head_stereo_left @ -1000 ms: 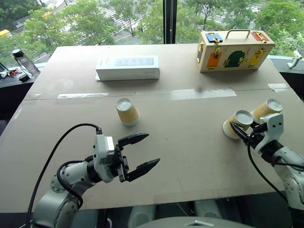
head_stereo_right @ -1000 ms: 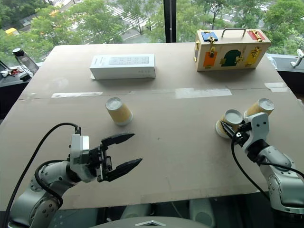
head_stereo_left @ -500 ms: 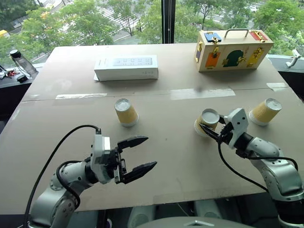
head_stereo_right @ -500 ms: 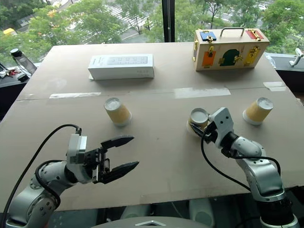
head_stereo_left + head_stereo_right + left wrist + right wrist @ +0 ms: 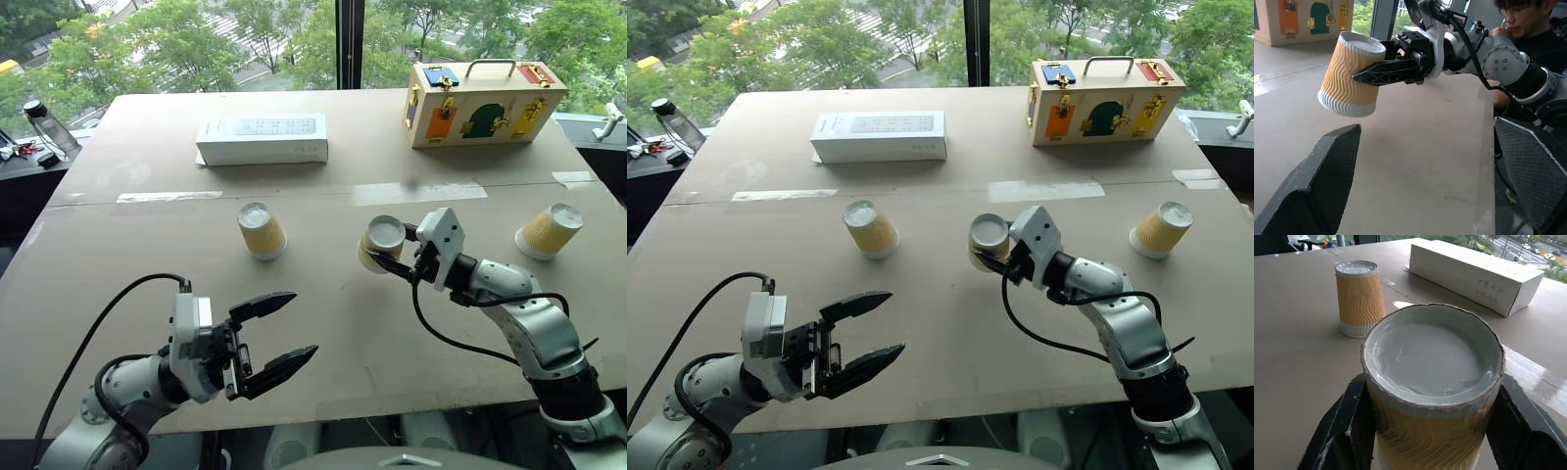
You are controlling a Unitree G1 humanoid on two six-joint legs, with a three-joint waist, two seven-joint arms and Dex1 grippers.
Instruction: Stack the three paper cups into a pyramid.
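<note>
One paper cup (image 5: 262, 231) stands upside down left of the table's middle. A second paper cup (image 5: 549, 231) stands upside down, leaning a little, near the right edge. My right gripper (image 5: 384, 257) is shut on the third paper cup (image 5: 380, 241) and holds it tilted just above the table's middle, white bottom up. In the left wrist view this held cup (image 5: 1351, 68) hangs clear of the surface. In the right wrist view the held cup (image 5: 1432, 382) sits between the fingers, with the left cup (image 5: 1358, 297) beyond it. My left gripper (image 5: 304, 323) is open and empty near the front edge.
A long white box (image 5: 262, 139) lies at the back left and a wooden latch box (image 5: 485, 103) at the back right. A bottle (image 5: 49, 125) stands off the table's left corner. A person (image 5: 1528, 29) sits beyond the table's right side.
My right gripper has carried its cup leftward, away from the right-hand cup to the table's middle. My left gripper has drawn back slightly toward the front edge, still open.
</note>
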